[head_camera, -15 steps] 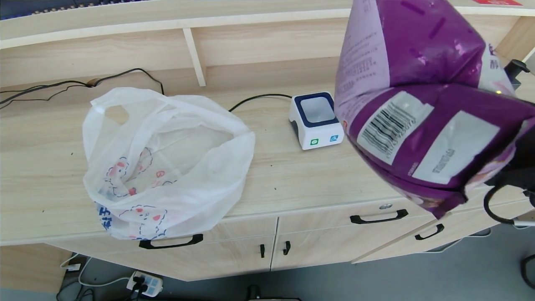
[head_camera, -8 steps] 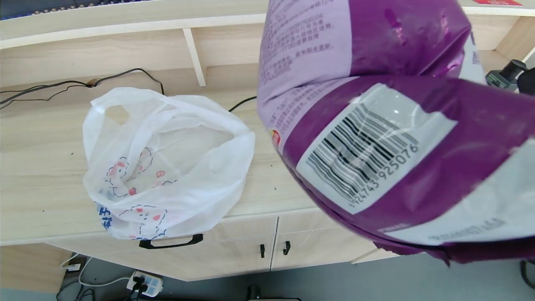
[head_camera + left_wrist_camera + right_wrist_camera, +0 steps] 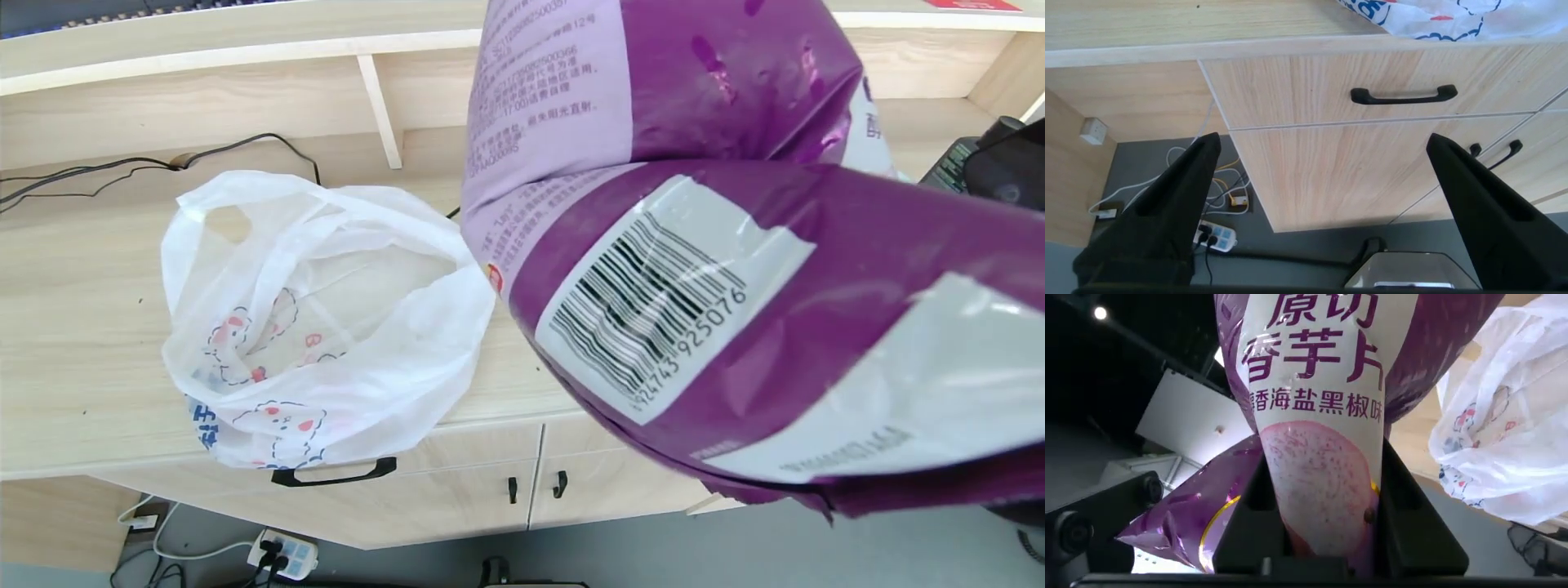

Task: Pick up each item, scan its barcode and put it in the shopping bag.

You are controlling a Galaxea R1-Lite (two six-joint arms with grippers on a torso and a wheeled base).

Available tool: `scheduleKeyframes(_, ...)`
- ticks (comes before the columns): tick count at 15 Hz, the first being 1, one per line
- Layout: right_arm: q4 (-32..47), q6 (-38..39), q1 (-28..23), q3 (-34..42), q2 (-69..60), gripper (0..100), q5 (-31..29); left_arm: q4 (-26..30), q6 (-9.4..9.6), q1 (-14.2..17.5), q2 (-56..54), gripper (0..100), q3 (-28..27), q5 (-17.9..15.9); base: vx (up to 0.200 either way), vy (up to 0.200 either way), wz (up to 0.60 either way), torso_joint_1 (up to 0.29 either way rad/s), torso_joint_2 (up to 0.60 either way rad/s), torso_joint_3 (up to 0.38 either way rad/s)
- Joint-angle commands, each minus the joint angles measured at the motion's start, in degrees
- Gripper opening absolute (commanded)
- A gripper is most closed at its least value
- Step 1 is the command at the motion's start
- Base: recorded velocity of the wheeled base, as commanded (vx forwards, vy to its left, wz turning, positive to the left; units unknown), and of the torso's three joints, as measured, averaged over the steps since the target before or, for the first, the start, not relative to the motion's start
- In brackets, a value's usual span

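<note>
Purple snack packet [image 3: 735, 245] held aloft close to the head camera, above the right part of the wooden counter [image 3: 82, 286] and just beside the right rim of the shopping bag [image 3: 326, 318], whose edge it overlaps in that view. The packet is puffed and creased across its middle; its white barcode label [image 3: 645, 310] faces up toward the head camera, with a second white label [image 3: 922, 384] farther along the same face. The right gripper [image 3: 1323, 523] is closed on the middle of the packet [image 3: 1323, 457], its two dark fingers [image 3: 1261, 523] pressed against either side of the film. The thin white shopping bag, printed with small pink and blue figures, stands slumped on the counter with its mouth wide open; it also shows beyond the packet in the right wrist view [image 3: 1503, 441], and its lower edge hangs over the counter front above a drawer [image 3: 1315, 90]. The left gripper [image 3: 1323, 143] sits low in front of the cabinet, below the counter edge, jaws spread wide with nothing between the fingers [image 3: 1167, 220], facing the drawer's black handle [image 3: 1403, 95]. Black cables [image 3: 163, 163] run along the rear of the counter; a power strip [image 3: 286, 555] lies on the floor under the cabinet
</note>
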Motion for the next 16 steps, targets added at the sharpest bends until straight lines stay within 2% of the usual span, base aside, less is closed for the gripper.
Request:
scheduleKeyframes(1,0.4,-1.2,-4.9,0.1,1.0,0,-0.1,0.0,0.02,-0.1,0.0,100,0.0,0.0,0.0,0.0,0.0,0.0,0.0,0.0)
scheduleKeyframes(2,1.9,-5.4,-9.5,-0.2,1.1,0,0.2,0.0,0.02,0.0,0.0,100,0.0,0.0,0.0,0.0,0.0,0.0,0.0,0.0)
scheduleKeyframes(3,7.3,-14.8,-16.7,-1.6,0.5,0,0.1,0.0,0.02,0.0,0.0,100,0.0,0.0,0.0,0.0,0.0,0.0,0.0,0.0)
scheduleKeyframes(6,19.2,-37.1,-31.5,-5.7,-1.5,0,-0.2,0.0,0.02,0.0,0.0,100,0.0,0.0,0.0,0.0,0.0,0.0,0.0,0.0)
scheduleKeyframes(9,25.3,-52.1,-31.0,-14.6,3.0,0,-0.2,0.0,0.02,0.0,0.0,100,0.0,0.0,0.0,0.0,0.0,0.0,0.0,0.0)
scheduleKeyframes(10,26.8,-57.2,-30.2,-19.8,6.5,0,-0.1,0.1,0.02,-0.1,0.0,100,0.0,0.0,0.0,0.0,0.0,0.0,0.0,0.0)
scheduleKeyframes(12,26.9,-62.3,-27.0,-25.6,11.4,0,-0.3,0.1,0.11,-0.1,0.0,100,0.0,0.0,0.0,0.0,0.0,0.0,0.0,0.0)
scheduleKeyframes(16,26.7,-67.1,-25.4,-25.6,15.6,0,-1.8,0.0,0.02,0.0,0.0,100,0.0,0.0,0.0,0.0,0.0,0.0,0.0,0.0)
